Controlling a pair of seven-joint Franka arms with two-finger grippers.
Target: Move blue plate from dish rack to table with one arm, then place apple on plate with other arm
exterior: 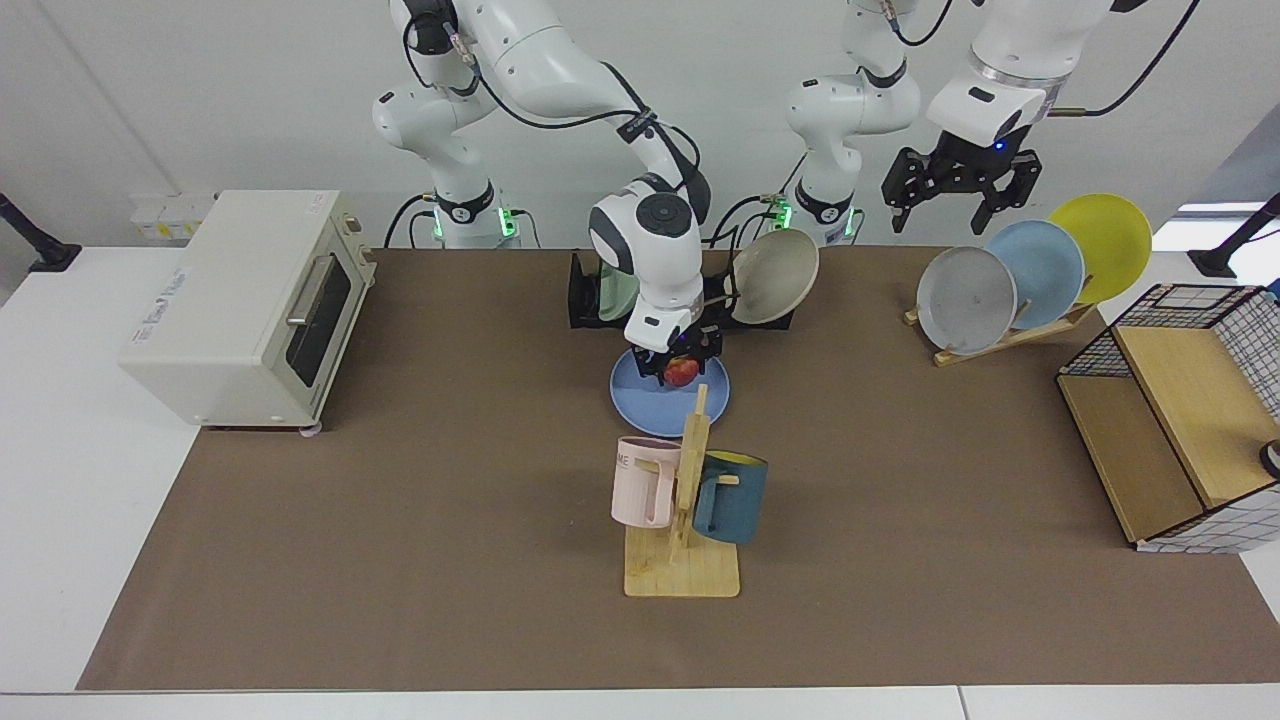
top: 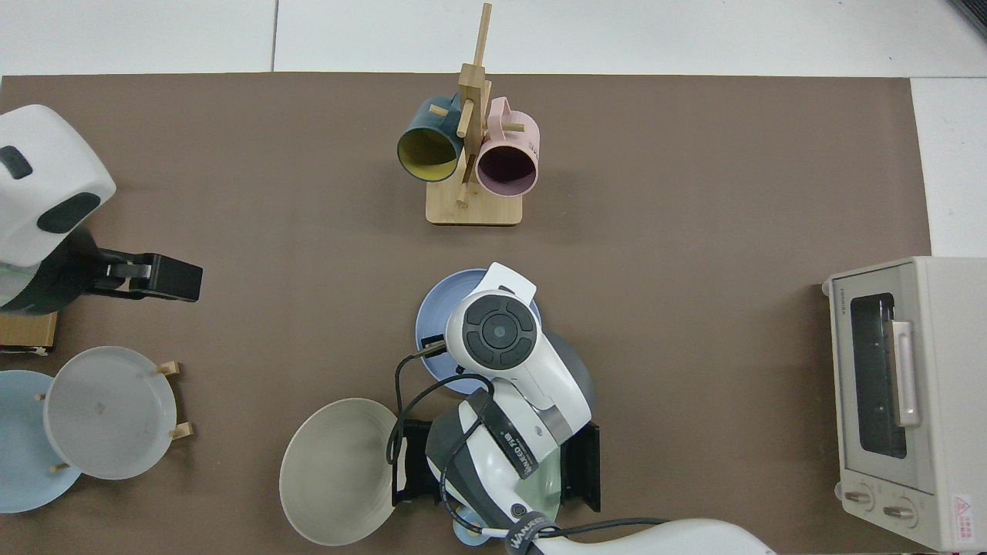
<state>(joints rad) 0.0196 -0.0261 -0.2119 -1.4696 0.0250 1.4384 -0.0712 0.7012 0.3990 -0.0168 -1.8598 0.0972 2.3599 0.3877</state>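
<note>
**Apple at the plate, release pending**

Blue plate (exterior: 668, 398) lay flat on the table (exterior: 400, 560), clear of the dish rack (exterior: 585, 295) and just at the rack's 6 o'clock in the facing view. Judged: first half of the task done.

Right gripper (exterior: 681, 366) was over the plate, fingers clamped on the apple (exterior: 682, 372). The apple sat over about the middle of the plate. Could not tell from either view whether the apple touched the plate; in the top view the arm's wrist covered it entirely.

Left gripper (exterior: 957, 190) hung high above the table at about 2 o'clock from the blue plate, above the slanted wooden rack (exterior: 1000, 338) of grey, pale blue and yellow plates. Fingers spread, holding nothing. This arm was waiting.

Dish rack still carried a beige plate (exterior: 775, 275) at one end and a pale green one (exterior: 615, 290) behind the right arm.

Judged remaining: set the apple down, open the fingers, lift clear. Risk noted: apple is near the plate's centre, but it may still roll off once released.
</note>
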